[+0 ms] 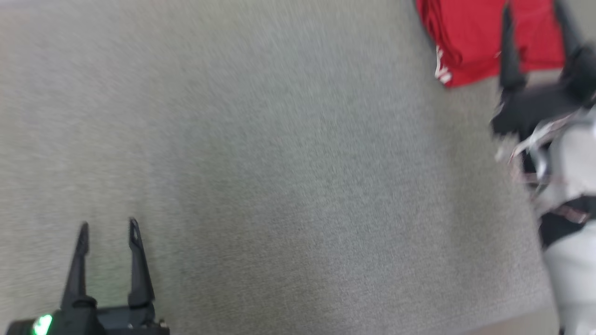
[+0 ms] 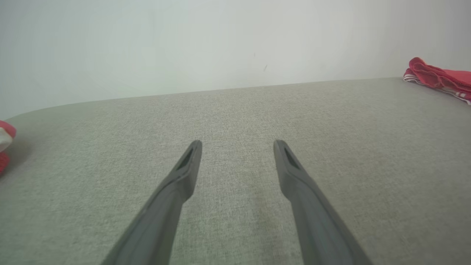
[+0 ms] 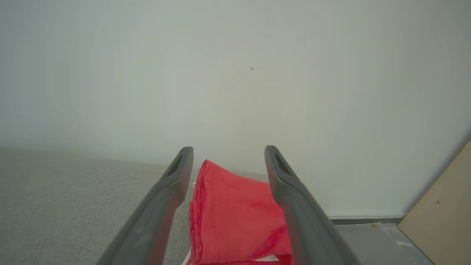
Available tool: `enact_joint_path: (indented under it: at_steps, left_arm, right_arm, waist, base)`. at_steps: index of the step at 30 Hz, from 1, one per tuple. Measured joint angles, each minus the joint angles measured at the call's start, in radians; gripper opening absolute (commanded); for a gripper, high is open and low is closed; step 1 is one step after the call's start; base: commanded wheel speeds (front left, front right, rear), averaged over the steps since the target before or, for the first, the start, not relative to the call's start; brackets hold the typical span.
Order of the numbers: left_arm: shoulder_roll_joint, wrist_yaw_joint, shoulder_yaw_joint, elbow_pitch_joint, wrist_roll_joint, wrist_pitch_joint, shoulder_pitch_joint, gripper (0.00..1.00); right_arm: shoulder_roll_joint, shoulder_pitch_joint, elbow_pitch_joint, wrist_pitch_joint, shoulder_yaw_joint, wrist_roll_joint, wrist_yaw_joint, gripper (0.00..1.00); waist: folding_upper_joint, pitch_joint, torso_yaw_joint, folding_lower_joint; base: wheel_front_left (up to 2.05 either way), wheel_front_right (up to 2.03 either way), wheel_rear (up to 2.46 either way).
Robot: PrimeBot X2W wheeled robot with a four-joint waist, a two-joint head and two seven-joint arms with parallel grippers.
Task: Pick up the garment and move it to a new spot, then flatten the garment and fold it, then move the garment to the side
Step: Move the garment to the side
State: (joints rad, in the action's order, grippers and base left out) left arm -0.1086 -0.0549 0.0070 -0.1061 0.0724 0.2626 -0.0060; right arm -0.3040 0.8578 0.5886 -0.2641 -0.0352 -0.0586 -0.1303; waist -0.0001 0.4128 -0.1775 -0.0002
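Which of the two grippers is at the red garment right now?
The right gripper: its open jaws sit over the folded red garment at the far right, while the left gripper hovers open over grey fabric, well away.

Grey woven fabric surface [image 1: 279,186], plain pale wall [image 3: 235,73] behind its far edge. Past its edge: grey floor [image 3: 368,243], white skirting [image 3: 364,215], tan board [image 3: 441,206].

The work surface [image 1: 279,163] is covered in grey woven fabric. A plain pale wall [image 2: 220,44] stands behind its far edge. In the right wrist view, a white baseboard [image 3: 364,215] runs along the foot of the wall above a grey floor [image 3: 368,243], with a tan board [image 3: 441,209] at the lower right. A red-and-white object [image 2: 4,143], cut off by the frame, rests on the surface at the left edge of the left wrist view.
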Motion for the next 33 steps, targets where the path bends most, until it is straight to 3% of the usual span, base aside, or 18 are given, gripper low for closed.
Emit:
enact_joint_path:
  at_steps: [6, 12, 19, 26, 33]
  left_arm:
    - [0.033, 0.030, 0.022, 0.068, -0.002, 0.000, 0.046, 1.00]
    - [0.047, 0.053, 0.024, 0.115, -0.011, 0.000, 0.069, 1.00]
    - [0.054, 0.064, 0.023, 0.164, -0.017, 0.000, 0.090, 1.00]
    - [0.056, 0.073, 0.026, 0.198, -0.017, 0.000, 0.104, 1.00]
    - [0.057, 0.074, 0.016, 0.214, -0.011, 0.000, 0.107, 1.00]
  right_arm:
    - [0.047, -0.212, -0.084, 0.000, -0.020, -0.035, 0.000, 1.00]
    - [0.071, -0.397, -0.157, 0.000, 0.030, -0.067, 0.000, 1.00]
    - [0.156, -0.618, -0.229, 0.000, 0.097, -0.072, 0.000, 1.00]
    - [0.222, -0.735, -0.253, 0.000, 0.090, -0.071, 0.000, 1.00]
    - [0.247, -0.811, -0.303, 0.000, 0.068, -0.047, 0.000, 1.00]
  waist:
    - [-0.0001, -0.123, 0.041, -0.0001]
    - [-0.0002, -0.217, 0.099, -0.0003]
    - [-0.0001, -0.311, 0.177, -0.0001]
    - [0.0000, -0.367, 0.220, 0.0001]
    - [0.0001, -0.389, 0.237, 0.0001]
  base:
    - [0.00, 0.00, 0.00]
    - [0.00, 0.00, 0.00]
    - [0.00, 0.00, 0.00]
    - [0.00, 0.00, 0.00]
    - [0.00, 0.00, 0.00]
